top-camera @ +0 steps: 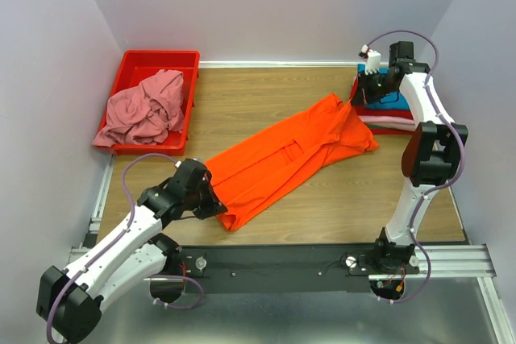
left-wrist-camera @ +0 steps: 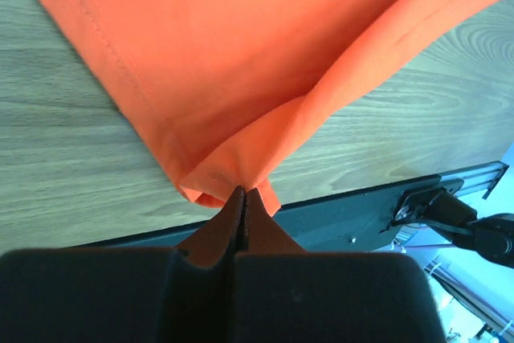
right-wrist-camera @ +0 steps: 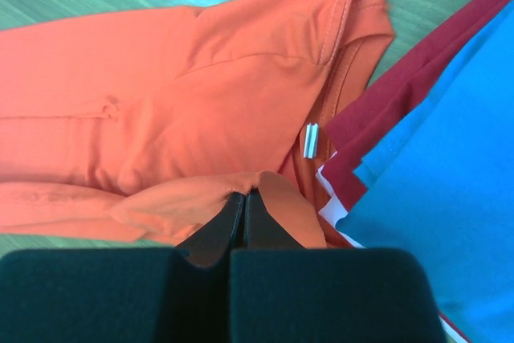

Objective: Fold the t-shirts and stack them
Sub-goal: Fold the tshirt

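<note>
Cloth and container count
Seven shirts: one orange shirt (top-camera: 282, 163), one dusty pink shirt (top-camera: 145, 110), five stacked (blue shirt (right-wrist-camera: 438, 198), red shirt (right-wrist-camera: 401, 106), pale pink shirt (top-camera: 393, 127), dark green shirt, red shirt); one red bin (top-camera: 161, 55).

Bright, even light throughout.
You see soft, faint shadows; your wrist views show black fingers (left-wrist-camera: 321, 295) blurred up close.

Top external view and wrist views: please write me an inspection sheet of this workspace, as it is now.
Surface: wooden table, visible around the cloth.
Job's things: bright orange cloth t-shirt spread diagonally mid-table; dusty pink cloth shirt crumpled in red plastic bin, far left; folded stack, teal blue on red, far right.
Clutter: nothing seen.
Grippers: left gripper shut on the orange shirt's near corner; right gripper shut on its far end.
Cables: purple cables looped along both arms.
Surroundings: pale walls; metal rail at near edge.
</note>
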Tool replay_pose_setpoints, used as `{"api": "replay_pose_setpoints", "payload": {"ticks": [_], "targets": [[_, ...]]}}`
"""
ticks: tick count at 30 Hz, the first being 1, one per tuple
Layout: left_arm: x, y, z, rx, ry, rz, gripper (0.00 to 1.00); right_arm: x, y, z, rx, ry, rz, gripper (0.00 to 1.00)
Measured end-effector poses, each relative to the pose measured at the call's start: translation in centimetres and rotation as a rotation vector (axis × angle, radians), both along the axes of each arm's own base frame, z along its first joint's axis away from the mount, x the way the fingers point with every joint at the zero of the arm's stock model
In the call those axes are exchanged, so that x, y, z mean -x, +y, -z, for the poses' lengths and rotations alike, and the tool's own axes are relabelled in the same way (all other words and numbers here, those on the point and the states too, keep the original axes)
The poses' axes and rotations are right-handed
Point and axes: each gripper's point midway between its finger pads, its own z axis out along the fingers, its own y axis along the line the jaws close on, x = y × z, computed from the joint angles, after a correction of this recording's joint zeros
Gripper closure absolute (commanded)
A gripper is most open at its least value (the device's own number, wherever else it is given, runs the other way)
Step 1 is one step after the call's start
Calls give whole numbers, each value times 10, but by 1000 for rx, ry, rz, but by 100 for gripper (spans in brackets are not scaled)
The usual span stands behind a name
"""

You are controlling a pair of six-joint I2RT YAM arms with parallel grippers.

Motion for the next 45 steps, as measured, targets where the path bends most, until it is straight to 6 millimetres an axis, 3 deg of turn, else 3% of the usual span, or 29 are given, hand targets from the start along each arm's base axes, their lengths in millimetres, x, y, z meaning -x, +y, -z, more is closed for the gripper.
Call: {"api": "replay_pose_setpoints", "payload": {"ticks": [8,20,26,45], "targets": [[5,6,17,-10,59,-24,100,-4,-3,-2,11,-10,16,99],[-9,15,26,-71,74,-38,100,-10,-4,2,15,-11,35,100],[-20,21,26,-108,62,-39,100,-11,-5,6,14,-8,38,100],[-26,25,28,-133,47,-25,100,-18,2,13,15,-6,27,100]]}}
